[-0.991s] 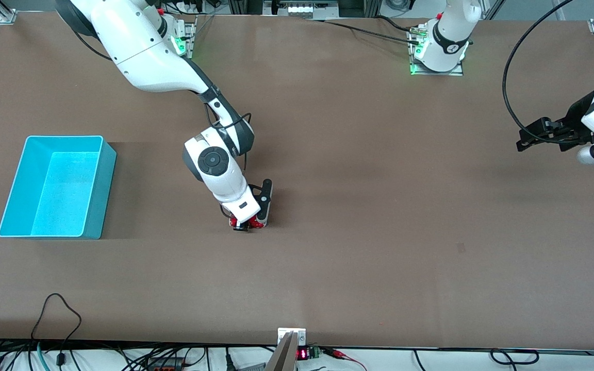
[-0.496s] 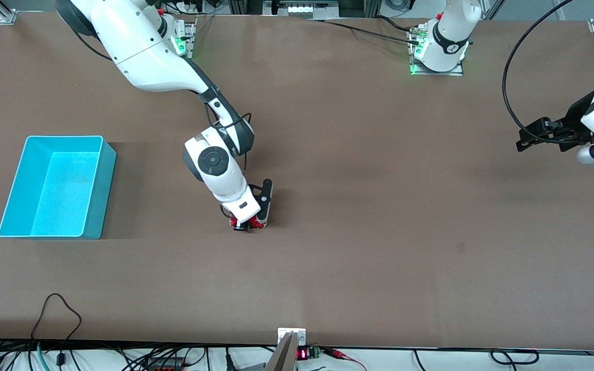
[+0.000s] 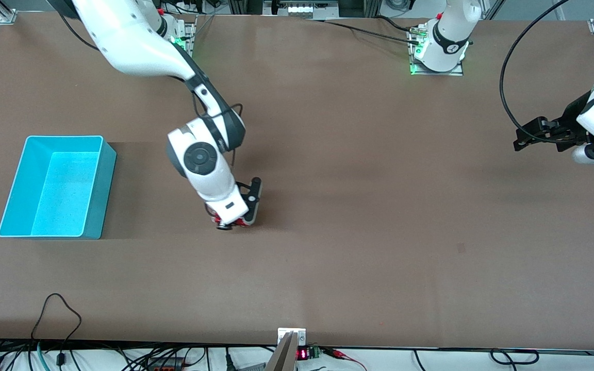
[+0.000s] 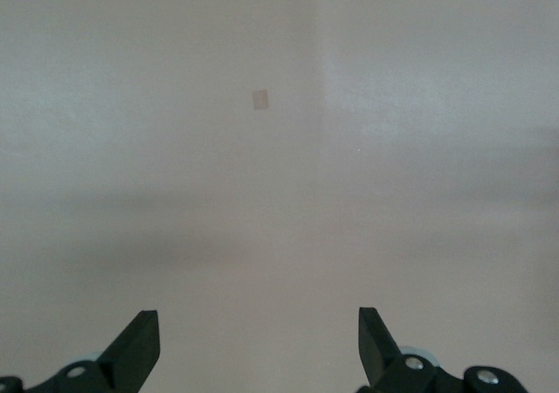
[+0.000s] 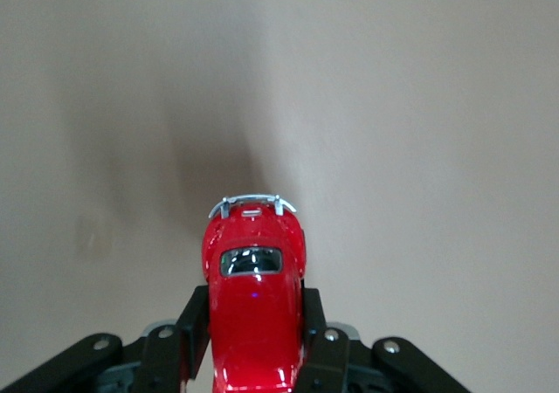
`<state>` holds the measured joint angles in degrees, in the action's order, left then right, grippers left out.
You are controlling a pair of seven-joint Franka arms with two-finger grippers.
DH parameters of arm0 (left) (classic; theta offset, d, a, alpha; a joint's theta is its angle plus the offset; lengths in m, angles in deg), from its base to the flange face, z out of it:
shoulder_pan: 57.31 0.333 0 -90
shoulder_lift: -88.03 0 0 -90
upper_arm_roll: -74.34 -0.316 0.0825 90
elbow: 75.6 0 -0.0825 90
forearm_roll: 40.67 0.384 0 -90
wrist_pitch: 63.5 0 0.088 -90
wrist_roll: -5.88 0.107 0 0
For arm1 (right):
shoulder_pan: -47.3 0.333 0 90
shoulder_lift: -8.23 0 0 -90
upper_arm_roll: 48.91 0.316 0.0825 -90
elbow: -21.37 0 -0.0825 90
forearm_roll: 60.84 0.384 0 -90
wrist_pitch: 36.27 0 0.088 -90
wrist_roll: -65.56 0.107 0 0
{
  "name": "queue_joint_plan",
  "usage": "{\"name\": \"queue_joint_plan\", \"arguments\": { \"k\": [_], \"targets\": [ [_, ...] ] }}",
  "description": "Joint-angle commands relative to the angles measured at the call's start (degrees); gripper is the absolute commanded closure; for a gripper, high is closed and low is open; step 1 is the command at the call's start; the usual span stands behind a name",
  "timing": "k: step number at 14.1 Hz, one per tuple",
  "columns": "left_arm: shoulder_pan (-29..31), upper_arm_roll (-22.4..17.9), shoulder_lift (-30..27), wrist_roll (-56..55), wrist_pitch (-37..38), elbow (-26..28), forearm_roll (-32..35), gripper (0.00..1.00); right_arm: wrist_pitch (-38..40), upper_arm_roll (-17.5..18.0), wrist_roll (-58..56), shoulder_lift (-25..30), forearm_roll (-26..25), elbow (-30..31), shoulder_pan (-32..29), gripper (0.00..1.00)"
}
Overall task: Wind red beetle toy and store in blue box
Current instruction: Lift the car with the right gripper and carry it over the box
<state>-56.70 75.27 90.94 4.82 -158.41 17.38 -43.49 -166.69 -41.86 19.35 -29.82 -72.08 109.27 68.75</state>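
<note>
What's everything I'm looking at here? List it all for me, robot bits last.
toy car: one, glossy red with silvery trim, pinched in the right claw, low over the middle of the table
box: one, turquoise, open top, nothing in it, on the table toward the right arm's end
table: one, brown, under everything
cables: several, black, along the table edge nearest the front camera
right claw: one, black fingers, shut on the toy car
left claw: one, black, open and holding nothing, waiting above the left arm's end of the table
arms: two, white with dark joints, bases along the table edge farthest from the front camera
</note>
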Motion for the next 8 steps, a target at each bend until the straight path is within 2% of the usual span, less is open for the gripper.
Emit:
{"name": "queue_joint_plan", "arguments": {
  "k": [1, 4, 5, 7, 8],
  "targets": [
    [0.1, 0.2, -0.3, 0.8, 0.7, -0.3, 0.5, 0.0, 2.5, 0.1, -0.5, 10.7, 2.8, 9.5, -6.0, 1.0],
    [0.0, 0.2, -0.4, 0.8, 1.9, -0.3, 0.6, 0.0, 2.9, -1.2, -0.2, 17.5, 4.6, 15.5, -12.9, 1.0],
    [0.0, 0.2, -0.4, 0.8, 1.9, -0.4, 0.5, 0.0, 2.9, -3.1, 0.0, 19.3, 7.0, 17.8, -14.9, 1.0],
    [0.0, 0.2, -0.4, 0.8, 1.9, -0.4, 0.5, 0.0, 2.6, -11.6, -0.1, 21.1, 13.0, 22.2, -15.0, 1.0],
    [-0.1, 0.2, -0.4, 0.8, 1.8, -0.5, 0.6, 0.0, 2.8, -14.7, -0.4, 21.1, 14.6, 22.7, -14.9, 1.0]
  ]
}}
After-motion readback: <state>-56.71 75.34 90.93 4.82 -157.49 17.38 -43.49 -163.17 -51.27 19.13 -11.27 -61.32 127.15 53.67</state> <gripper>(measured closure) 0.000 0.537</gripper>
